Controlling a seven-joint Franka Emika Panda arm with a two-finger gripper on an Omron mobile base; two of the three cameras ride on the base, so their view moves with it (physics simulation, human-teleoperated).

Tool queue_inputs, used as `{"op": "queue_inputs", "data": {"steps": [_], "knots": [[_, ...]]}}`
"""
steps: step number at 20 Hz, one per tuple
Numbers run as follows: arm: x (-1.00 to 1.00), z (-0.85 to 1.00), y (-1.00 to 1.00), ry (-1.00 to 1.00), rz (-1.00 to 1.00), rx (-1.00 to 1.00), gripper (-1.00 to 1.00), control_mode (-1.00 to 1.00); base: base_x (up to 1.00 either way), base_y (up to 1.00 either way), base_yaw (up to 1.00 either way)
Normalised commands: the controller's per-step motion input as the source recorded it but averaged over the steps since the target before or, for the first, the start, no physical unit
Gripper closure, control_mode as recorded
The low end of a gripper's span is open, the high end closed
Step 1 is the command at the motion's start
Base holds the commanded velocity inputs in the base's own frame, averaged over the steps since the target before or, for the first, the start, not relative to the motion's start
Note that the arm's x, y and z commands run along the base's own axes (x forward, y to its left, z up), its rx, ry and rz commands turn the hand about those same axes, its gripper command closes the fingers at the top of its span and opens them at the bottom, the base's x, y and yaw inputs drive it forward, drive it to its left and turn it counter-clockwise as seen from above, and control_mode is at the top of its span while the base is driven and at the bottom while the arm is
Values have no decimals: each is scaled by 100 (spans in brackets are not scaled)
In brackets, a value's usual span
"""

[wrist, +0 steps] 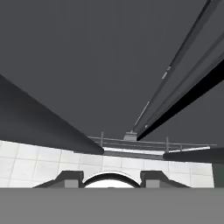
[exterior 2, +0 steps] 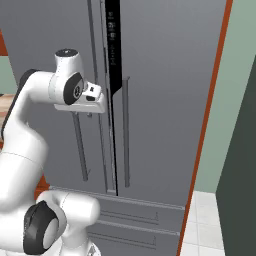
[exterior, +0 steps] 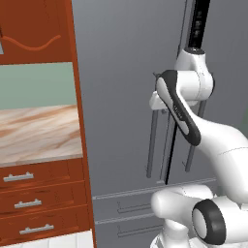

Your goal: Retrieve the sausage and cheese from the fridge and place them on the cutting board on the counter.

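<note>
Left base view takes in what the other two leave out: the surface (exterior: 38, 133), a marbled beige-and-brown top to the left of the fridge (exterior: 121, 72), with red-brown drawers (exterior: 34, 198) and silver handles below it and a tall red-brown panel between it and the fridge. Both fridge doors stand shut, so nothing of the inside can be seen from any camera. Right base view gives the fridge's far side instead: a red-brown edge strip, a green wall (exterior 2: 225, 125) and pale floor tiles (exterior 2: 210, 220), with open room there. It also shows the hand pressed close against the left door, beside that door's long vertical bar handle (exterior 2: 79, 145), while the right door's handle (exterior 2: 126, 130) stands free across the dark centre seam. Hand view looks down along the door face, with the handle bars running away, the drawer handles of the lower freezer section across the middle and the floor tiles beneath. The pincer (wrist: 111, 177) shows as two dark tips, set apart with a gap between them; I cannot tell whether they close on anything.
</note>
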Motion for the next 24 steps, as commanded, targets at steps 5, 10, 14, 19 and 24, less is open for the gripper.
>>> {"op": "queue_inputs", "data": {"steps": [5,10,14,19,24], "knots": [[-15,-7,0,-3,0,0,-100,-100,0,0,0],[-28,-14,9,-19,0,-2,-100,-100,0,0,0],[-21,-12,16,-14,-1,-3,-100,-100,0,0,0],[-5,-15,23,-13,-10,-2,-100,-100,0,0,0],[20,-15,15,-15,-18,-2,-100,-100,0,0,0]]}}
